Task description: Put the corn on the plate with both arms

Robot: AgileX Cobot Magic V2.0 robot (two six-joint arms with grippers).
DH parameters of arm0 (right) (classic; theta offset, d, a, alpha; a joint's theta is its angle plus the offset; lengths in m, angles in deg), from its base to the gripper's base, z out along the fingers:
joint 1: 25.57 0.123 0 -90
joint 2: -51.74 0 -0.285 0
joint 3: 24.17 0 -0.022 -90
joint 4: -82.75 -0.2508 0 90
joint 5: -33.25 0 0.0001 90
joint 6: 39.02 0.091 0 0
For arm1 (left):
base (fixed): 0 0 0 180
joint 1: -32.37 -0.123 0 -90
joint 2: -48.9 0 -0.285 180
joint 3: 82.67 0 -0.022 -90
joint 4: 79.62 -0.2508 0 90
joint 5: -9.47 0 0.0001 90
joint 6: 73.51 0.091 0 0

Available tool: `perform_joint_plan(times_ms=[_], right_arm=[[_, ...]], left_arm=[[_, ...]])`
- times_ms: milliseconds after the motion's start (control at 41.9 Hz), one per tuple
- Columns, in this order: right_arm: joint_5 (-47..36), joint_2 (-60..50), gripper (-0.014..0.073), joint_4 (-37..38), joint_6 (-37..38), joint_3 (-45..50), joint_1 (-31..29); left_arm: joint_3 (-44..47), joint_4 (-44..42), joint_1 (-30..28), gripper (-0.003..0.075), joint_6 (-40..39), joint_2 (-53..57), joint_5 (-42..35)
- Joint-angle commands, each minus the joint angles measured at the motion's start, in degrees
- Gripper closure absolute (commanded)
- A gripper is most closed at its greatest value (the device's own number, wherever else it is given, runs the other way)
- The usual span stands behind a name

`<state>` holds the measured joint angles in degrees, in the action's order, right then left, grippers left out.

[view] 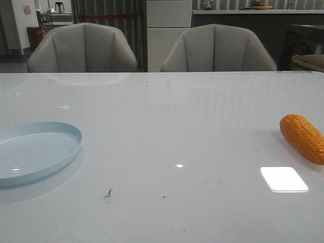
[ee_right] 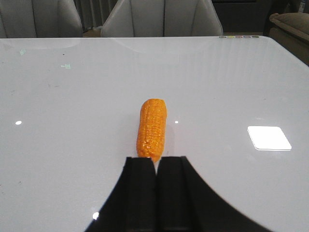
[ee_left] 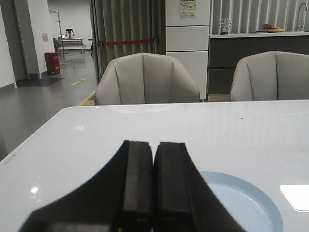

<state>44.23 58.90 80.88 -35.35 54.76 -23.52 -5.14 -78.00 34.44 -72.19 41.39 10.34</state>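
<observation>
With both grippers pressed closed and empty, the right gripper [ee_right: 156,166] needed to open around the glossy orange corn cob [ee_right: 153,126], well apart from the pale blue round plate [view: 35,152], which lay just beside the left gripper [ee_left: 153,164].

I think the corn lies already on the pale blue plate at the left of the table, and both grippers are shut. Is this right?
Not quite. The corn lies on the bare table at the right side, far from the plate, which holds nothing; the front view shows this. The rest stands: the plate is pale blue, at the left, and the left gripper and right gripper are both shut.
</observation>
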Motion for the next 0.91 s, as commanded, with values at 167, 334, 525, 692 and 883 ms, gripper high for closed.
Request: perform_joint_plan(times_ms=[167, 334, 525, 692, 883], right_arm=[[-4.72, -1.24, 0.0538, -0.20, -0.22, -1.02, -0.29], [-4.72, -1.24, 0.0538, -0.20, -0.22, -1.02, -0.29], [-4.72, -1.24, 0.0538, -0.20, -0.22, -1.02, -0.29], [-4.87, -1.24, 0.0538, -0.20, -0.22, -1.02, -0.29], [-5.21, -1.24, 0.0538, -0.20, -0.22, -1.02, -0.29]], left_arm=[[0.23, -0.16, -0.02, 0.0631, -0.05, 0.73, -5.18], [0.23, -0.16, -0.02, 0.0631, -0.05, 0.73, -5.18], [0.23, -0.16, -0.02, 0.0631, -0.05, 0.73, -5.18], [0.23, -0.16, -0.02, 0.0631, -0.05, 0.73, -5.18], [0.23, -0.16, -0.02, 0.0631, -0.05, 0.73, -5.18]])
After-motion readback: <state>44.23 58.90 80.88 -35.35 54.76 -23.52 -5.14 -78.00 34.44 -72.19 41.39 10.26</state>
